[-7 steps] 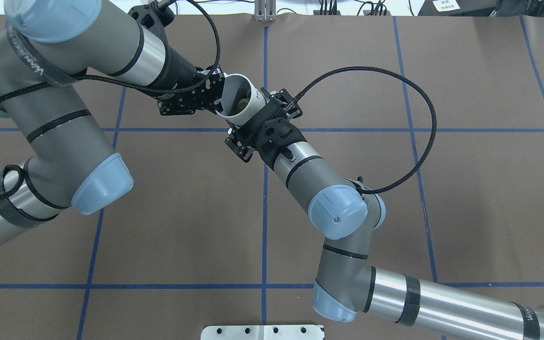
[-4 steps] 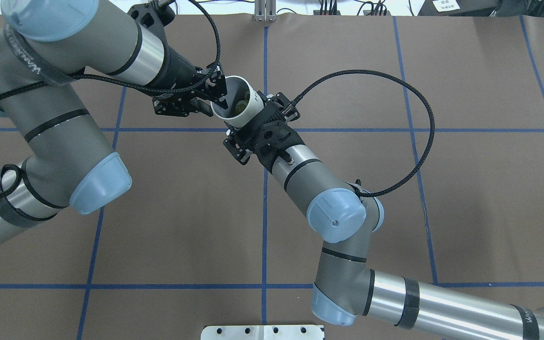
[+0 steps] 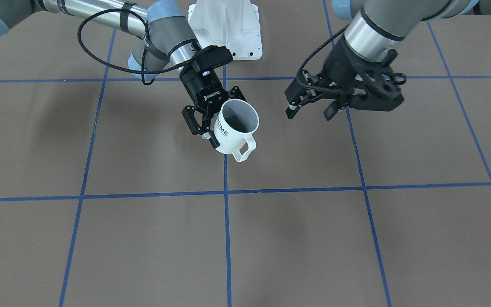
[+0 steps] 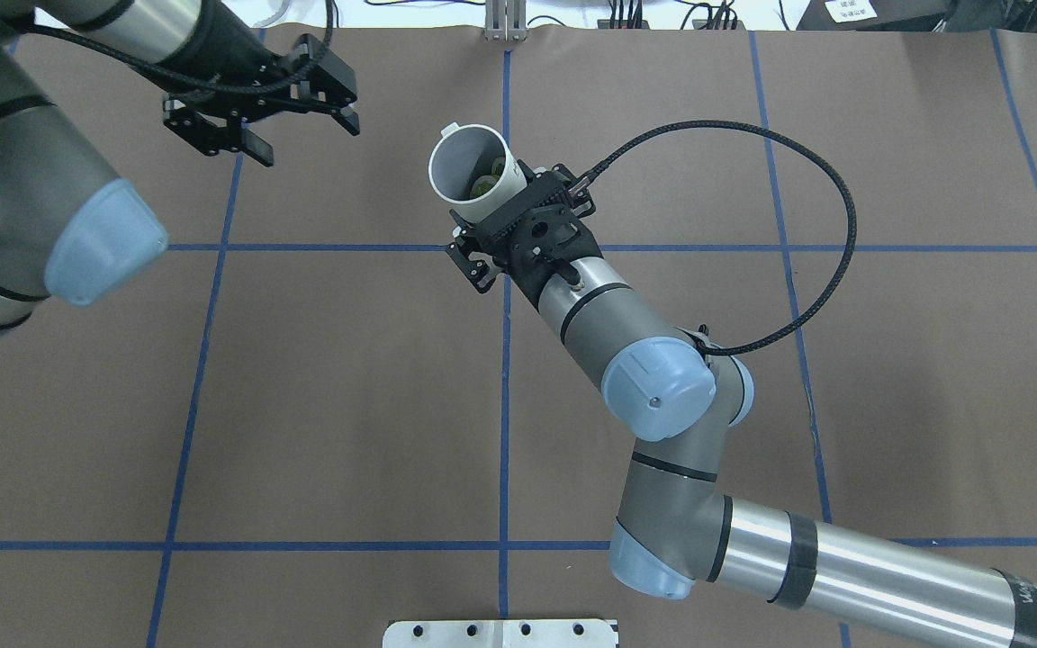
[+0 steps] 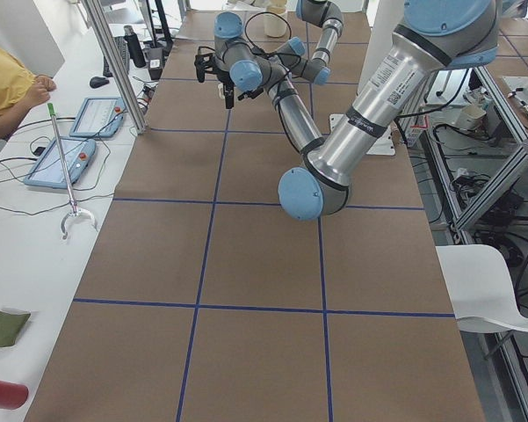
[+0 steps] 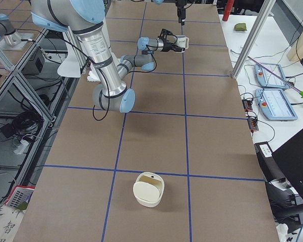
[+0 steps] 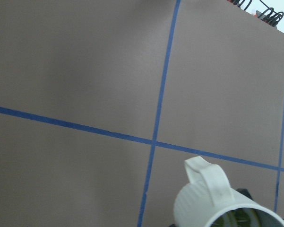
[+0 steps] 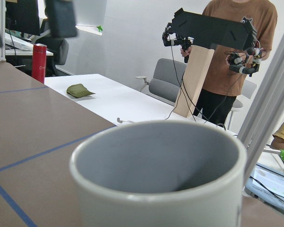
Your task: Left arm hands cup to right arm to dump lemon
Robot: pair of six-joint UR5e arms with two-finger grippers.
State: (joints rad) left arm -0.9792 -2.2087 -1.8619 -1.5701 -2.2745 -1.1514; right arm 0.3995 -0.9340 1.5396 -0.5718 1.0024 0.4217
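The white ribbed cup [image 4: 464, 162] with "HOME" lettering [image 3: 233, 130] hangs tilted above the table near its middle, handle pointing away from the robot. A yellow-green lemon [image 4: 485, 186] lies inside it. My right gripper [image 4: 499, 200] is shut on the cup's side wall; it also shows in the front view [image 3: 216, 123]. My left gripper [image 4: 302, 135] is open and empty, well off to the cup's left and apart from it, and shows in the front view too [image 3: 309, 113]. The left wrist view shows the cup's handle [image 7: 209, 182] and the right wrist view its rim [image 8: 156, 137].
A white lidded container [image 6: 148, 189] stands on the brown table far out on my right side. A white base plate [image 4: 500, 633] sits at the table's near edge. Blue tape lines [image 4: 505, 450] grid the table. Operators and tablets are beyond the far edge.
My left gripper has let go of the cup, opened and drawn back to the left. The cup now hangs in the right gripper alone, shifted slightly away from the robot.
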